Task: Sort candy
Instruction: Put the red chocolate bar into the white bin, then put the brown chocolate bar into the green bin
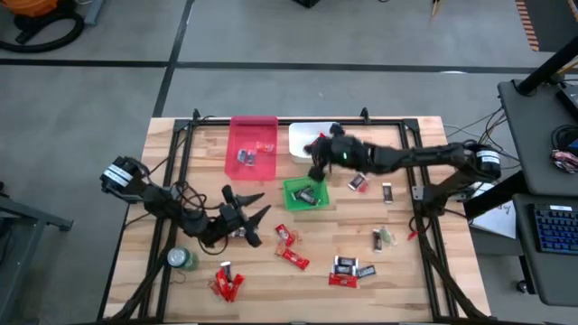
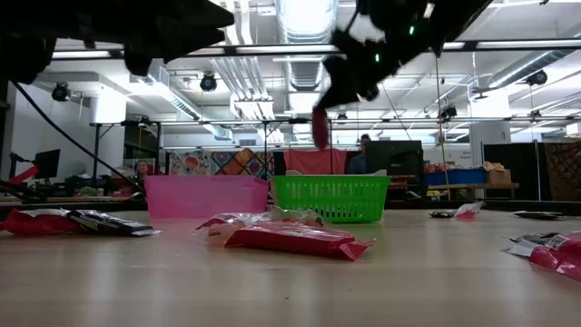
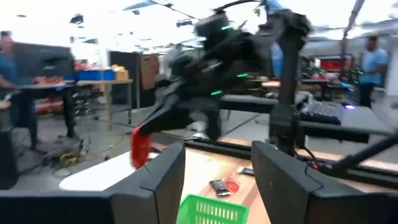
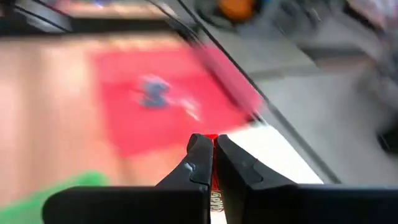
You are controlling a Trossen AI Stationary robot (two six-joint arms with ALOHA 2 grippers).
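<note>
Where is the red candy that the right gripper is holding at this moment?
In the high view, the red candy hangs pinched in the right gripper, above the table's far middle, over the white bin.

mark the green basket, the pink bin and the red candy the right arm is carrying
green basket [image 2: 331, 196]: low view, front wall
pink bin [image 2: 204, 195]: low view, front wall
red candy [image 3: 140, 148]: left wrist view, middle of the hanging wrapper
</note>
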